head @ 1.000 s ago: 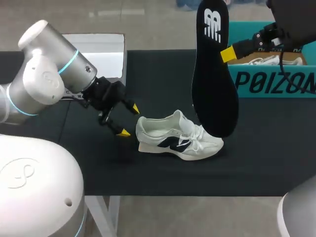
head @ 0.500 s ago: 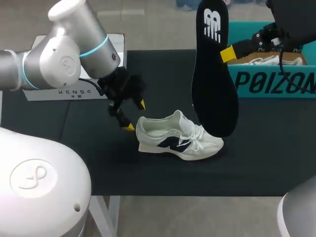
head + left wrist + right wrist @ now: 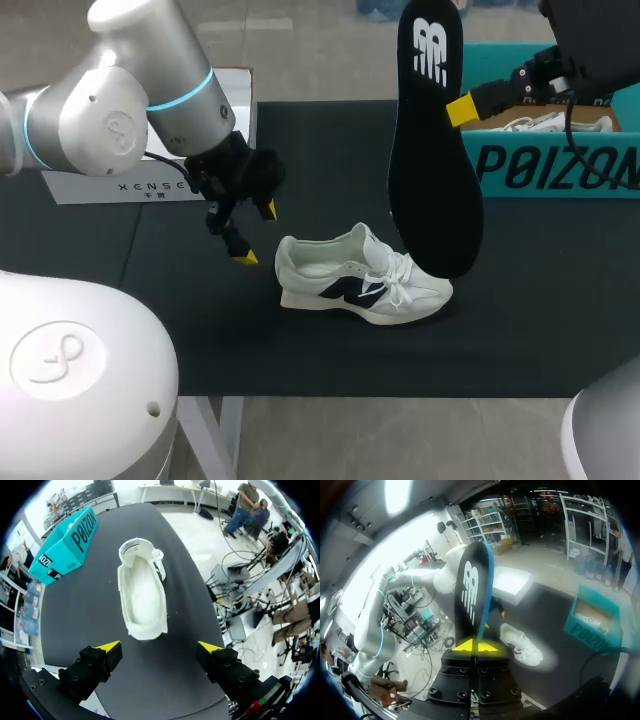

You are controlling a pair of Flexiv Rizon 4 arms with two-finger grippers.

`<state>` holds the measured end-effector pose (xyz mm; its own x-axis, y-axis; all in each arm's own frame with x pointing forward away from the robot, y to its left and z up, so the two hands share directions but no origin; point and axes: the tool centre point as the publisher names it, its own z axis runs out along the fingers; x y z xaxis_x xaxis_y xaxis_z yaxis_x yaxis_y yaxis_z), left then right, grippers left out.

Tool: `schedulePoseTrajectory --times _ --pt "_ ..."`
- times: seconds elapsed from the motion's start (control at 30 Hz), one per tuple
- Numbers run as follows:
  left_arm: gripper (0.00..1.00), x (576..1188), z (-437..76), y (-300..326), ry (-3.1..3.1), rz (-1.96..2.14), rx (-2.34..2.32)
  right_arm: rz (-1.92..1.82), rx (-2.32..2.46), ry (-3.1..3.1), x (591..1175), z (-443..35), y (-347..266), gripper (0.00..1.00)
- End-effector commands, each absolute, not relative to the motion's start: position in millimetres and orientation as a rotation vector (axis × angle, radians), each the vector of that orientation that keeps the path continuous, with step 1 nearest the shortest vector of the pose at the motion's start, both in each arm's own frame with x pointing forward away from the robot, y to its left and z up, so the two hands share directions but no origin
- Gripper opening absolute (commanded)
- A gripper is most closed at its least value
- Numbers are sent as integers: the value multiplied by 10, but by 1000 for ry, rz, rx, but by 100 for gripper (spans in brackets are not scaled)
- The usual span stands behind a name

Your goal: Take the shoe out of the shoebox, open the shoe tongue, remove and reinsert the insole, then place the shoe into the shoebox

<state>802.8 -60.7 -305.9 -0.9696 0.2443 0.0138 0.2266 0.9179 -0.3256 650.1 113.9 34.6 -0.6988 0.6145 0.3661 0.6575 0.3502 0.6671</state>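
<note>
While the right gripper (image 3: 462, 108) pinches a flat black insole (image 3: 435, 190) upper right, the left gripper (image 3: 257, 234) gapes beside a white lace-up sneaker (image 3: 350, 275).

This is a robotics lab, with a bench set up for a handling trial. A tabletop (image 3: 330, 340) under a plain black mat is flanked by two industrial arms. The left arm (image 3: 120, 120), grey-white with a glowing blue ring at its joint, comes in well to the left of the teal shoebox (image 3: 555, 165). The right arm (image 3: 598, 40) hangs just above that box. Both end in black tooling with yellow tips. The left fingers (image 3: 244, 257) are spread wide, and the right fingers (image 3: 460, 108) pinch a black insole (image 3: 435, 160) upright just left of the shoebox. A single white shoe (image 3: 355, 275) lies in front of the box, to its left, laid out as a test piece.
</note>
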Motion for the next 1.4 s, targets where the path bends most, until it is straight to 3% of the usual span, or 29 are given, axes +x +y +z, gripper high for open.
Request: schedulePoseTrajectory --times 0.03,0.9,1.17,1.4 --pt "100 7984 -3044 -583 -3033 505 -370 -1284 -1199 -2540 6521 361 1159 0" --pt "100 7984 -3044 -583 -3033 505 -370 -1264 -1275 -2577 6227 588 867 0" --pt "100 8063 -2786 -989 -3114 498 -441 -1264 -1275 -2577 6227 588 867 0" --pt "100 8218 -2918 -1322 -3116 517 -465 -1264 -1275 -2577 6227 588 867 0"
